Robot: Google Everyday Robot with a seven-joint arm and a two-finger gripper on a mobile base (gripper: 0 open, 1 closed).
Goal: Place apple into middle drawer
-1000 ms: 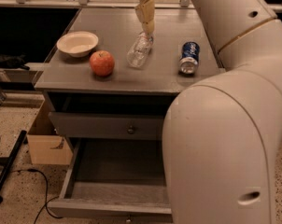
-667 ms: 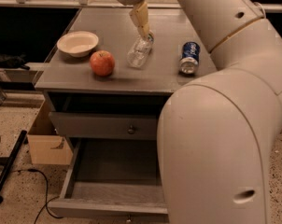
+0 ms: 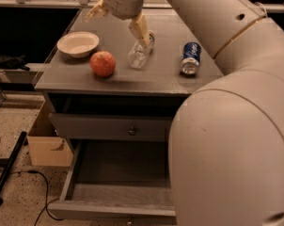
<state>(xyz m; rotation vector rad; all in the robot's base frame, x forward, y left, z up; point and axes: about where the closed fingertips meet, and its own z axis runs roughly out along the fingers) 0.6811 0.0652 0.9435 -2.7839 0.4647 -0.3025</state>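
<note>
The red-orange apple (image 3: 103,63) rests on the grey countertop (image 3: 156,79), near its front left. My gripper (image 3: 118,21) hovers above the counter, behind and slightly right of the apple, and does not touch it. Its two tan fingers are spread wide: one fingertip (image 3: 95,12) is near the bowl and the other (image 3: 142,31) is over a clear bottle. The gripper is empty. The middle drawer (image 3: 72,173) is pulled open at the bottom of the cabinet and nothing shows inside; my arm hides its right part.
A cream bowl (image 3: 78,43) sits left of the apple. A clear plastic bottle (image 3: 140,54) and a blue can (image 3: 191,58) lie on the counter. A shut drawer front with a dark knob (image 3: 131,131) is above the open drawer. A cardboard box (image 3: 47,147) stands on the floor at left.
My gripper has moved slightly lower over the counter. The apple, bottle, can and drawer have not moved.
</note>
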